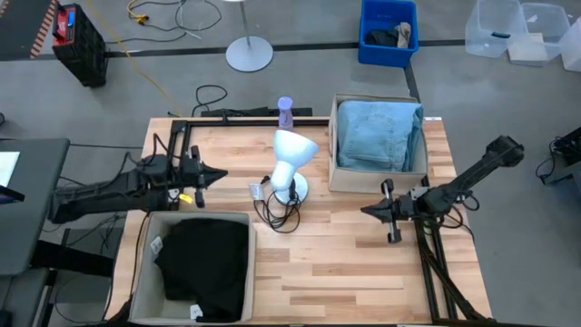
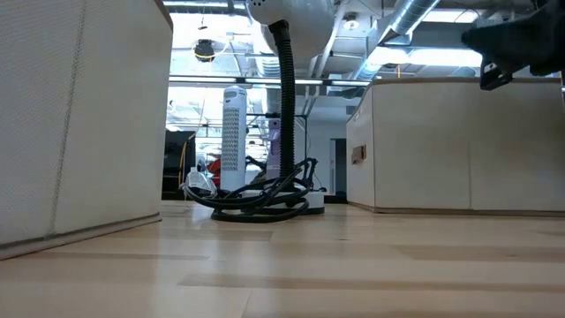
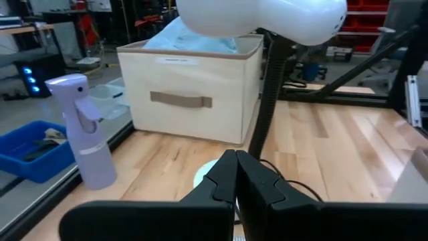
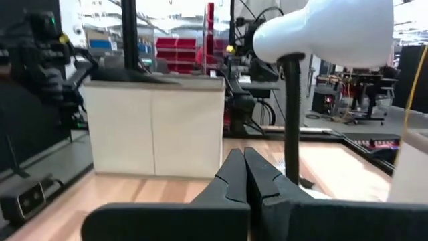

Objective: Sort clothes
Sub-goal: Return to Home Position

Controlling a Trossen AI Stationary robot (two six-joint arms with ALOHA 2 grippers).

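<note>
Sorting was judged finished; jeans (image 1: 377, 134) were seen boxed at the bench's (image 1: 363, 272) far right corner, the black garment (image 1: 207, 263) at its near left corner; left gripper (image 1: 218, 174) and right gripper (image 1: 368, 210) were pinched together, empty; only withdrawal home was judged needed.

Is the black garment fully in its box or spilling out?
In. The black garment lies within the box walls in the high view; none reaches the table.
</note>
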